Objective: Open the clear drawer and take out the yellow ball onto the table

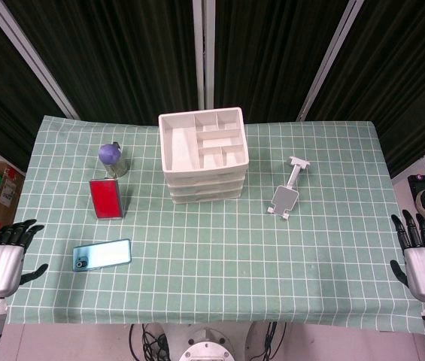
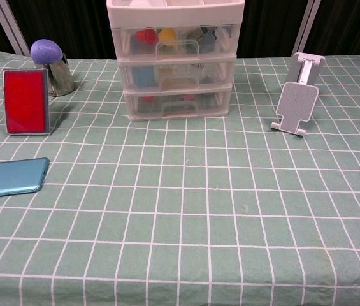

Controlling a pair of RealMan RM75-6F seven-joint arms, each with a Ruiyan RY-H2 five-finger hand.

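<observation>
On the green checked cloth (image 1: 220, 271), a purple egg (image 2: 46, 50) sits in a metal cup (image 2: 60, 78) at ten o'clock. Just below stands a red-faced block (image 2: 25, 102), perhaps a box. A blue phone (image 1: 102, 255) lies at eight o'clock; a white stand (image 1: 287, 191) at two.

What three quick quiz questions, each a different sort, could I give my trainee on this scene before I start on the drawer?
1. True or false: the top drawer of the clear plastic three-drawer unit is already pulled out.
2. Multiple choice: what sits on the shiny metal cup? A) purple egg-shaped ball B) yellow ball C) teal smartphone
3. Fill in: the grey and white phone stand stands on the robot's ____ side of the drawer unit.

Key: 1 false, it is closed, and something yellow shows behind its front; 2 A; 3 right. Both the left hand and right hand hold nothing, at the green checked tablecloth's edges.
</observation>
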